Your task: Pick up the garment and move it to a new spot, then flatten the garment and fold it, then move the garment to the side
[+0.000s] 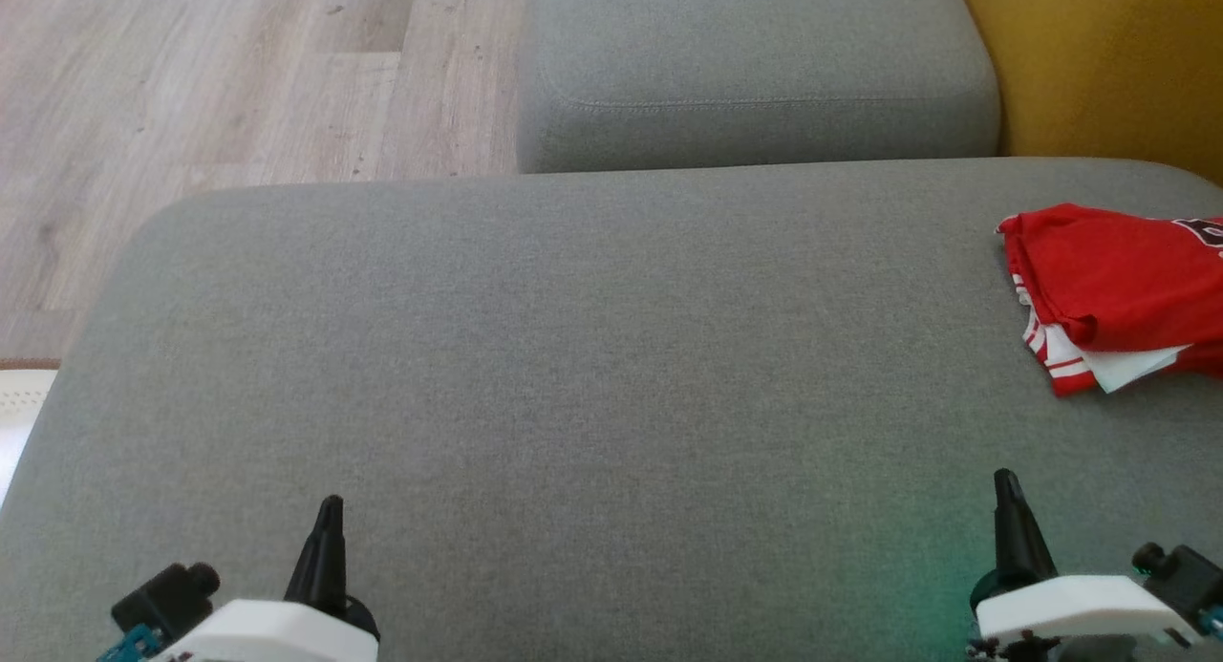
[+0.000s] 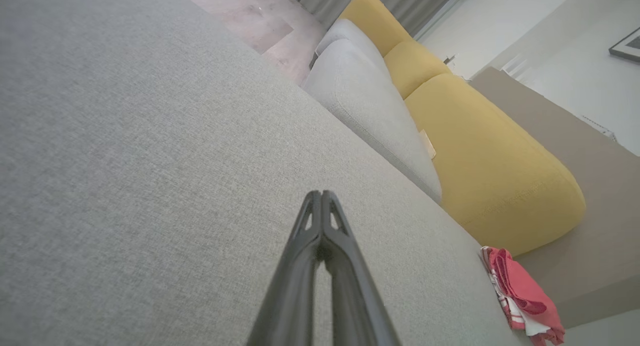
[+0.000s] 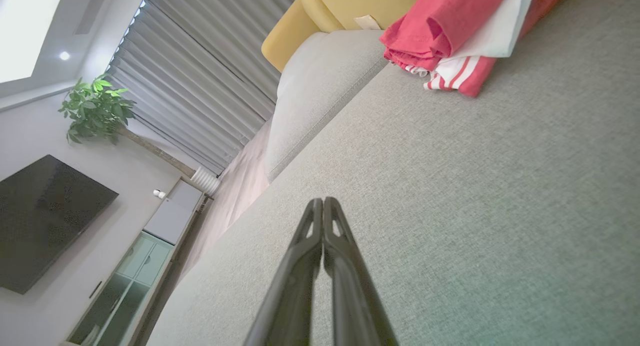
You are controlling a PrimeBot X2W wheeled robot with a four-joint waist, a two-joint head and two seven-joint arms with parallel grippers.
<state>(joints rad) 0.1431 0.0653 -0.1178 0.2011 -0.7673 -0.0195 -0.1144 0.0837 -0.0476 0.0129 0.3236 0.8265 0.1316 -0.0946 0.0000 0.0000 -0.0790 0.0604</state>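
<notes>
Grey sofa seat (image 1: 573,356) lies under the left gripper (image 1: 330,502) and right gripper (image 1: 1003,477); beyond them, grey cushion (image 1: 755,60), yellow cushion (image 1: 1108,60), wooden floor (image 1: 239,79).

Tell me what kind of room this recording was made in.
Most likely a home living room: a grey-and-yellow sofa, a dark flat television on the wall, and a potted plant beside long curtains.
</notes>
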